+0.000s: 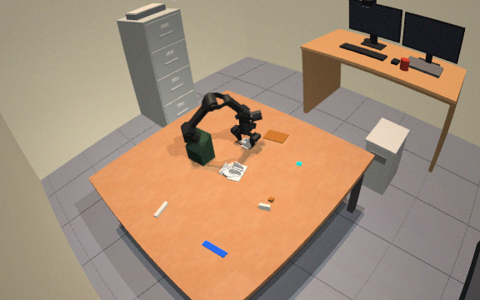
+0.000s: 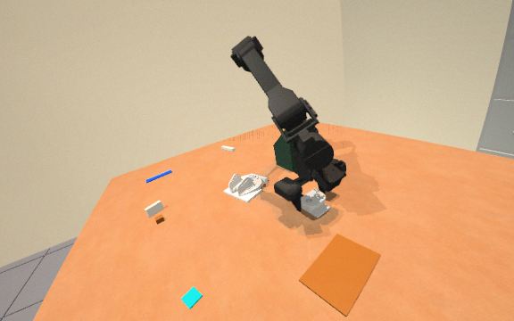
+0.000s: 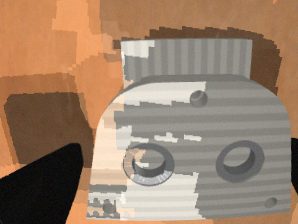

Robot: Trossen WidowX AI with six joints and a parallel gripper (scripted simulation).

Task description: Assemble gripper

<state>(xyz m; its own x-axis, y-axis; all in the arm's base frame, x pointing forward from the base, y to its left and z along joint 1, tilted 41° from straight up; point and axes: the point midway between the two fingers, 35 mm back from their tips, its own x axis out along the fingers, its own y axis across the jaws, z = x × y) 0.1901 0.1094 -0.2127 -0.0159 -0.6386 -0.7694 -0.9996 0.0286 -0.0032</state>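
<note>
The grey housing plate (image 1: 247, 143) (image 2: 314, 207) (image 3: 235, 120) lies on the table, with two round holes facing up in the wrist view. My gripper (image 1: 246, 142) (image 2: 311, 200) (image 3: 185, 152) is open, low over the plate, with one finger beyond each side. In the wrist view a gap shows between the left finger and the plate; the right finger is mostly out of view. The white gripper base (image 1: 234, 179) (image 2: 247, 199) lies nearer the arm's foot, with the two jaws on it. Whether their gear teeth mesh is too small to tell.
A dark green block (image 1: 200, 147) (image 2: 285, 153) stands under the arm's foot. An orange sheet (image 1: 276, 136) (image 2: 342, 274) lies near the plate. A cyan square (image 1: 299, 163) (image 2: 192, 297), a blue strip (image 1: 214, 248) (image 2: 159, 176) and small white and orange pieces lie farther off.
</note>
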